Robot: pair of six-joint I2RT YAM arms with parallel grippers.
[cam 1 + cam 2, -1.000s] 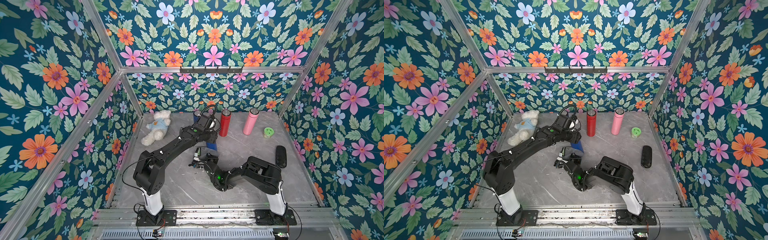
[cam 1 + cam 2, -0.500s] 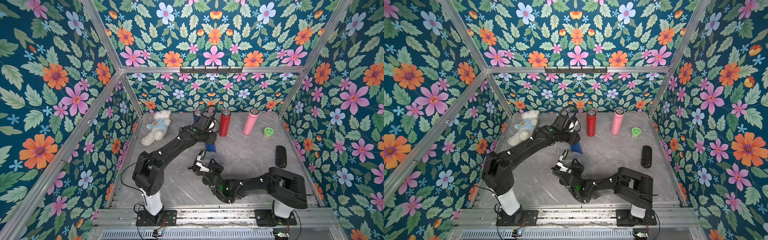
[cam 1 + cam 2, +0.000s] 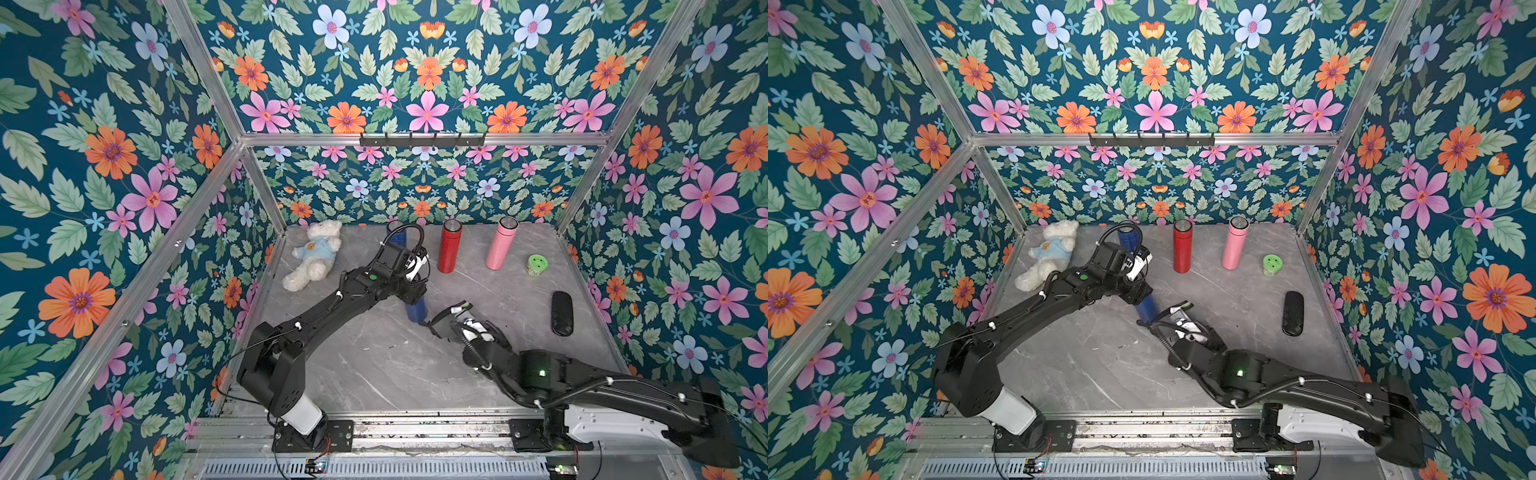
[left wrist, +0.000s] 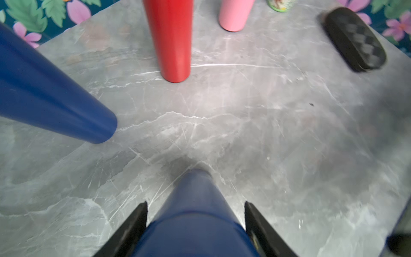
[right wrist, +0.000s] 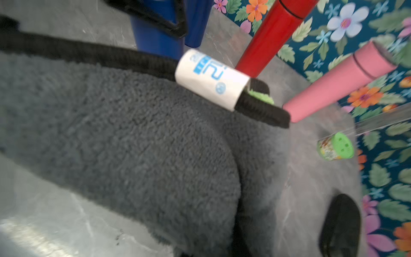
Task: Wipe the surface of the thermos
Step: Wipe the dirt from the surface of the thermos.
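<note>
A blue thermos stands upright mid-table, and my left gripper is shut on its upper part, one black finger on each side. My right gripper is shut on a grey fleece cloth with black trim and a white label. The cloth is held well above the table, just right of the thermos; I cannot tell whether they touch. It hides the right fingers in the right wrist view.
A second blue thermos, a red one and a pink one stand along the back. A white teddy bear lies back left. A green-lidded jar and a black case are on the right.
The right arm has unfolded and stretched out to the right. Its gripper carried the cloth from the front-left of the held thermos to its right. The left arm has hardly moved.
</note>
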